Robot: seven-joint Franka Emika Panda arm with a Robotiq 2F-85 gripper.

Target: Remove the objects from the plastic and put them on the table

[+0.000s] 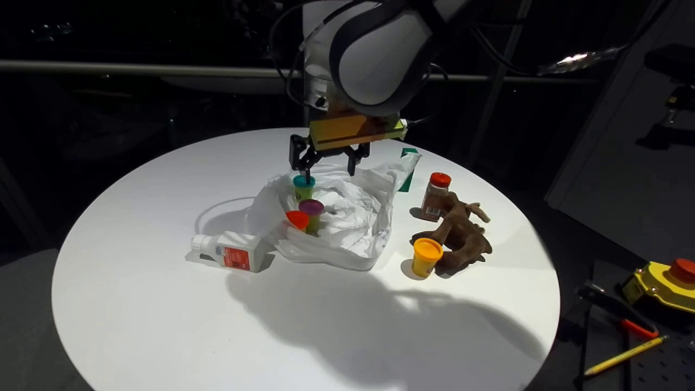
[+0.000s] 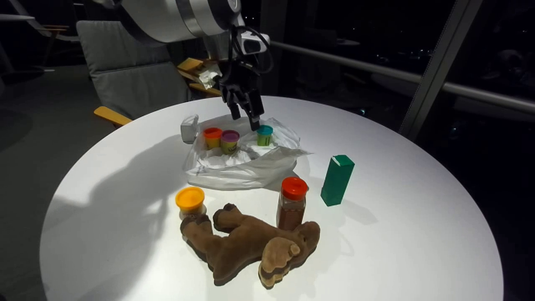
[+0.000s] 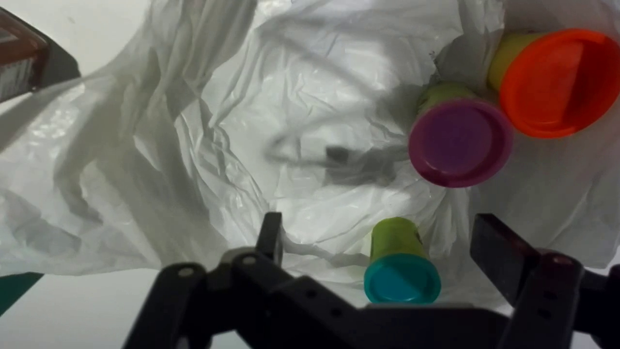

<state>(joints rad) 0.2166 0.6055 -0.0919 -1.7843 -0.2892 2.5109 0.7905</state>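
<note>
The jaws stand apart, the green cup [image 3: 401, 264] between them in the wrist view, upright in the bag [image 3: 121, 165], purple cup [image 3: 460, 144] at one o'clock, orange cup [image 3: 557, 85] beyond. Rightward on the table [image 1: 174, 326], in an exterior view: one white bottle [image 1: 229, 252], those three cups, one green box [image 1: 406, 183], one yellow cup [image 1: 424, 260], one red-capped bottle [image 1: 435, 200], one plush animal [image 1: 460, 231].

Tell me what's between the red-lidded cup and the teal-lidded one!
The purple-lidded cup, closer to the red-lidded cup, then wrinkled plastic before the teal-lidded cup. It shows best in an exterior view.
</note>
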